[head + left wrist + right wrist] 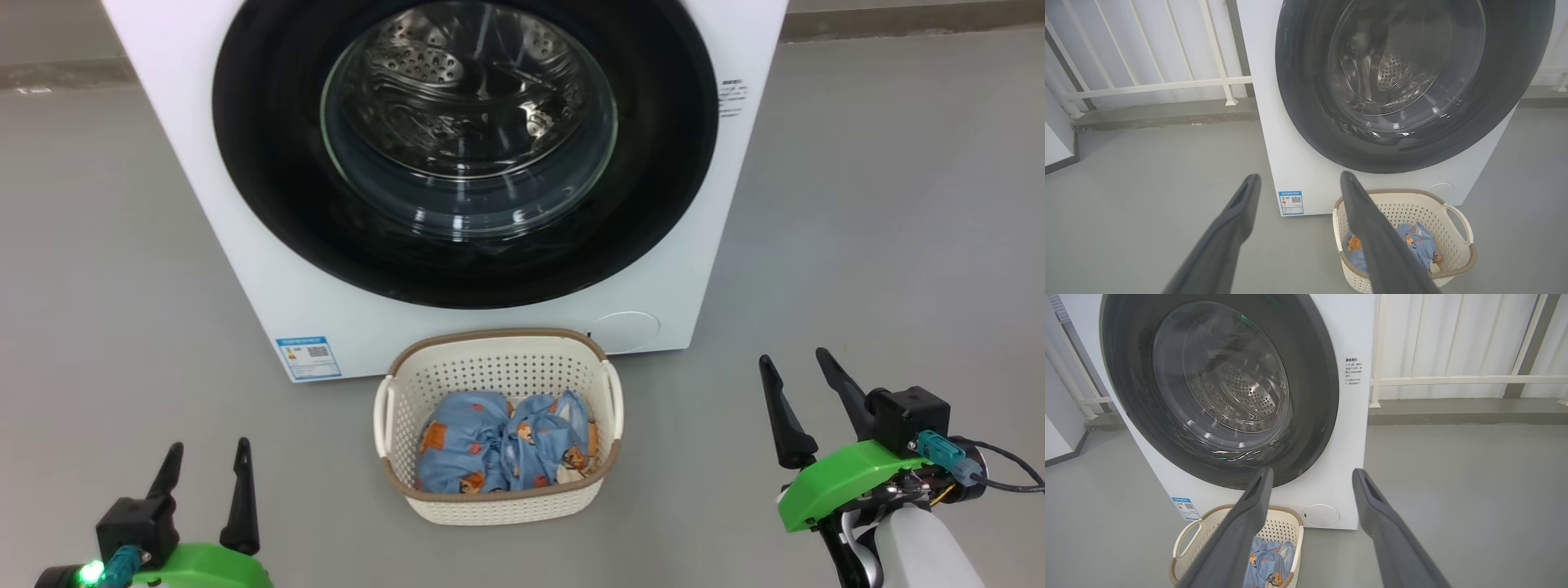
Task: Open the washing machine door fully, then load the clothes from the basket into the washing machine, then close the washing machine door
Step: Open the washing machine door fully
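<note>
Black-rimmed washing machine door [261, 163] sits closed on the white washing machine [245, 278] ahead of me. Just before it on the grey floor [857, 245], the basket [498, 367] holds the blue bear-print clothes [502, 453]. My left gripper [209, 446] and right gripper [792, 357] flank it, fingers spread, empty.

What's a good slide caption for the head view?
Left gripper and right gripper, both open, flank the basket of clothes before the washing machine, its door shut.

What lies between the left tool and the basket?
Bare grey floor, seen in the head view; the open left tool stands apart from the basket.
</note>
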Tool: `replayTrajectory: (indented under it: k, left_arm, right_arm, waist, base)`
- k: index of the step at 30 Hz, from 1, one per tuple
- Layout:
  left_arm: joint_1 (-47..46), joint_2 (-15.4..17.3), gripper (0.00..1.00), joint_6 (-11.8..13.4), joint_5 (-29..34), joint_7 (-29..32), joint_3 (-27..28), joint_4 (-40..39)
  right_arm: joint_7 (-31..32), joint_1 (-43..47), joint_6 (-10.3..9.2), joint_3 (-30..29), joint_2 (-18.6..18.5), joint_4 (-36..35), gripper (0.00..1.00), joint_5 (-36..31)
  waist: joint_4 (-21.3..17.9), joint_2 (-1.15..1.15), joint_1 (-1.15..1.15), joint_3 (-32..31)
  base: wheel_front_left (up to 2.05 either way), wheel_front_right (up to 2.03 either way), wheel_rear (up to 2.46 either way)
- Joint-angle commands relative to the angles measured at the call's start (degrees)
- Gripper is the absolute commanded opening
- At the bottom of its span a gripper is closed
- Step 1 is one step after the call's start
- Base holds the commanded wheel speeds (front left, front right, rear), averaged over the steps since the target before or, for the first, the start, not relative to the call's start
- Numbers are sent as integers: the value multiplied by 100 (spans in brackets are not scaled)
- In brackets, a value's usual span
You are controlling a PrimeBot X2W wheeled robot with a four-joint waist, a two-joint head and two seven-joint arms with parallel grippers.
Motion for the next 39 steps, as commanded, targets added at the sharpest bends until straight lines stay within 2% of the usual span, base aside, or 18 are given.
replayTrajectory:
  k: [1, 18, 39]
  left_arm:
    - [-275, 144, 100, 8, -29, -77, 178, -175]
    - [-299, 155, 100, -52, -70, -77, 168, -281]
    - [-187, 35, 100, -102, 122, -78, 257, -486]
  right_arm:
    - [-70, -178, 9, 126, -16, -135, 100, 24]
    - [-70, -120, 9, 126, -24, -171, 100, 86]
    - [-70, -101, 9, 87, -38, -207, 100, 63]
  waist:
    - [7, 0, 0, 6]
    - [77, 0, 0, 81]
    - [79, 0, 0, 93]
  base:
    - [116, 116, -231]
    - [109, 103, -211]
    - [9, 9, -19]
